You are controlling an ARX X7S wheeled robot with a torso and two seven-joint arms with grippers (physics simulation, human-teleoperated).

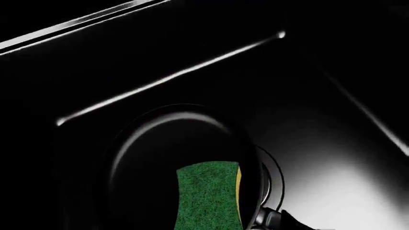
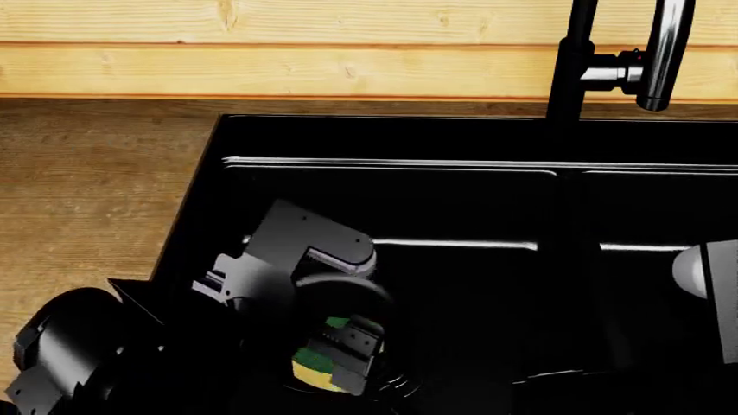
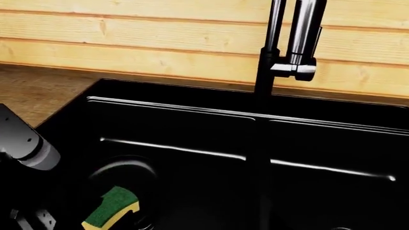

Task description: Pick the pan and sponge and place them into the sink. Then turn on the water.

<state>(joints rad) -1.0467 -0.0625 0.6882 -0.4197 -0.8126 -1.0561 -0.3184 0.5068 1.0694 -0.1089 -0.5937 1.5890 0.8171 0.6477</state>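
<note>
The black sink (image 2: 381,138) has two basins split by a divider (image 2: 563,259). The round black pan (image 2: 346,298) lies in the left basin, also shown in the left wrist view as the pan (image 1: 172,143) and in the right wrist view as the pan (image 3: 124,175). My left gripper (image 2: 334,354) hangs over the pan, open by the green and yellow sponge (image 2: 314,365). The sponge (image 1: 208,199) is not held in my left jaws, and the sponge (image 3: 110,210) sits tilted in the pan. The right gripper is partly in view. No water shows at the faucet spout (image 2: 655,65).
The tall dark faucet (image 3: 275,57) stands behind the divider against a light wood wall (image 2: 289,52). Wooden countertop (image 2: 81,190) lies left of the sink. Part of my right arm (image 2: 701,277) reaches over the right basin. A ringed drain (image 1: 273,179) shows beside the pan.
</note>
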